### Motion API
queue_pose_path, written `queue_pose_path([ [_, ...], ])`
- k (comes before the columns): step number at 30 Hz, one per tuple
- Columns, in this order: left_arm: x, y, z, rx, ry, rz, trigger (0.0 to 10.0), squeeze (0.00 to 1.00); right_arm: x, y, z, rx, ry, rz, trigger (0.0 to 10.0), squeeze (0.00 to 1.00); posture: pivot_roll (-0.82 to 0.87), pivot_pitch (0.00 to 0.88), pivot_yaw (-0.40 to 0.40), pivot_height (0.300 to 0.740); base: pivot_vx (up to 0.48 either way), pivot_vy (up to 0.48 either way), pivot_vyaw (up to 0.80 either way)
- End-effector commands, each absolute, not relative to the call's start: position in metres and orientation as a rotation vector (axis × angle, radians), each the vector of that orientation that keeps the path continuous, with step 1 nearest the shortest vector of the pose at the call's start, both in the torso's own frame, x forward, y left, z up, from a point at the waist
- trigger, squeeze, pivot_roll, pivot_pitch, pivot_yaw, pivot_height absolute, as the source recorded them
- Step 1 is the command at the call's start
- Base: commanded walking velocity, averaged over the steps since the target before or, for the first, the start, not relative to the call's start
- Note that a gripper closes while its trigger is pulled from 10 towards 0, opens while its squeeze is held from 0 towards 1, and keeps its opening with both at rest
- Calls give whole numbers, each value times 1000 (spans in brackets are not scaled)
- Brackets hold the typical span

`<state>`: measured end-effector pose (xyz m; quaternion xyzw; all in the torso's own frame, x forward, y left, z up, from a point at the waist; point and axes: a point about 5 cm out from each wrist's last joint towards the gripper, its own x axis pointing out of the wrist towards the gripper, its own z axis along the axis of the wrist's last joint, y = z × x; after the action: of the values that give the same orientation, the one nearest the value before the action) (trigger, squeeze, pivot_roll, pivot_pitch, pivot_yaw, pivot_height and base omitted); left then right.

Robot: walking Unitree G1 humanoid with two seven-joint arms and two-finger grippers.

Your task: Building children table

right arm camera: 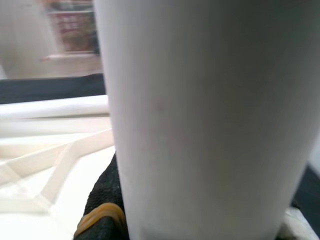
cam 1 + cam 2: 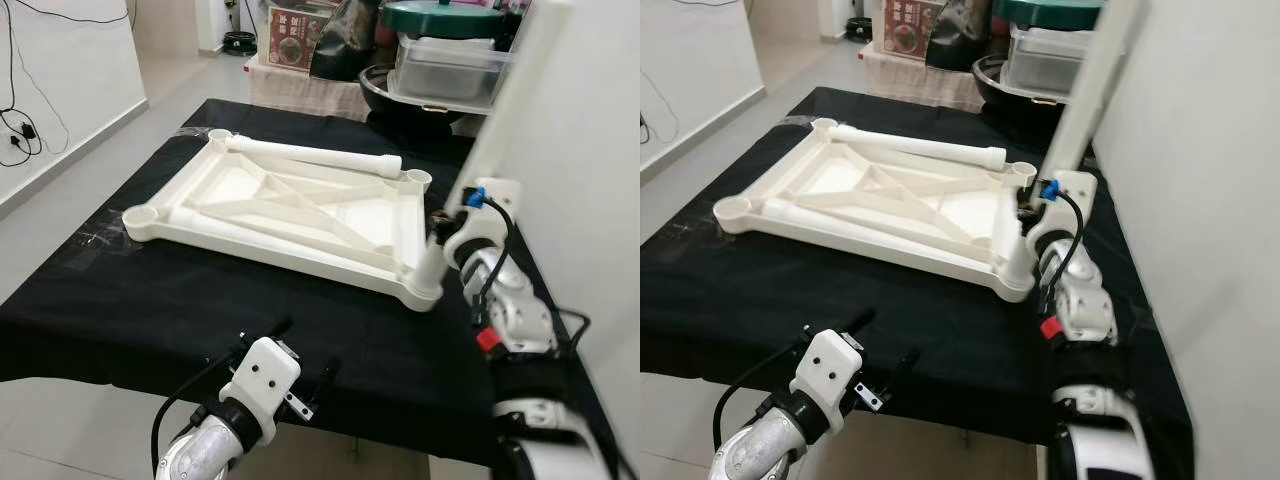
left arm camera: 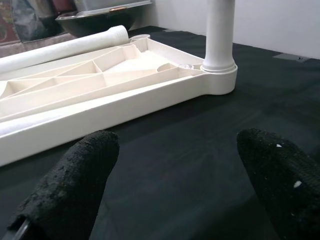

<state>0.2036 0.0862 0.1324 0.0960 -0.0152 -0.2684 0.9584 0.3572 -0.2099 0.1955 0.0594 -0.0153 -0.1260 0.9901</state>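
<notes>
A white plastic tabletop lies upside down on the black-covered table. A white leg stands tilted in its near right corner socket. My right gripper is shut on this leg low down, and the leg fills its wrist view beside a black finger. A second leg lies along the tabletop's far rim, and another tube lies inside the near rim. My left gripper hovers open at the table's front edge, its fingers wide apart.
The corner sockets at far left, far right and near left stand empty. A white wall runs close along the right. Bowls and a lidded container crowd the far end. Cables hang at the left wall.
</notes>
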Motion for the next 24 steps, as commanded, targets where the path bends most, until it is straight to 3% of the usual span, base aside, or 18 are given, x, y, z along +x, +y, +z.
queue_pose_path([
  [1,203,87,130,195,-15,-550,10000,0,350,-219,169,103,100,-348,0,0,106,63,-116,740,0,0,0],
  [5,203,87,130,196,-16,-547,10000,0,341,-199,163,160,119,-424,0,0,102,65,-114,740,0,0,0],
  [6,203,86,130,196,-16,-547,10000,0,341,-186,163,206,114,-397,4392,0,102,65,-114,740,0,0,0],
  [7,203,86,130,196,-16,-547,10000,0,341,-186,163,206,114,-397,4392,0,102,65,-114,740,0,0,0],
  [8,203,87,130,196,-16,-546,10000,0,343,-175,167,239,91,-369,10000,0,102,66,-115,740,0,0,0],
  [9,203,87,130,196,-16,-546,10000,0,343,-175,167,239,91,-369,10000,0,102,66,-115,740,0,0,0],
  [10,203,86,130,195,-16,-546,10000,0,347,-167,176,268,33,-307,10000,1000,99,66,-116,740,0,0,0],
  [14,203,86,130,193,-15,-546,10000,0,353,-168,187,273,-42,-262,10000,1000,100,67,-117,740,0,0,0],
  [15,203,86,130,192,-16,-546,10000,0,358,-169,198,308,-104,-179,10000,0,96,67,-117,740,0,0,0],
  [19,204,86,130,190,-16,-546,10000,0,366,-177,214,349,-184,-9,10000,0,96,67,-117,740,0,0,0],
  [21,204,86,130,190,-16,-547,10000,0,367,-181,220,376,-189,226,10000,0,94,66,-115,740,0,0,0],
  [22,204,86,130,190,-16,-547,10000,0,367,-181,220,376,-189,226,10000,0,94,66,-115,740,0,0,0],
  [23,204,85,130,189,-17,-547,10000,0,363,-180,222,376,-167,407,10000,0,95,64,-117,740,0,0,0],
  [24,204,85,130,189,-17,-547,10000,0,363,-180,222,376,-167,407,10000,0,95,64,-117,740,0,0,0],
])
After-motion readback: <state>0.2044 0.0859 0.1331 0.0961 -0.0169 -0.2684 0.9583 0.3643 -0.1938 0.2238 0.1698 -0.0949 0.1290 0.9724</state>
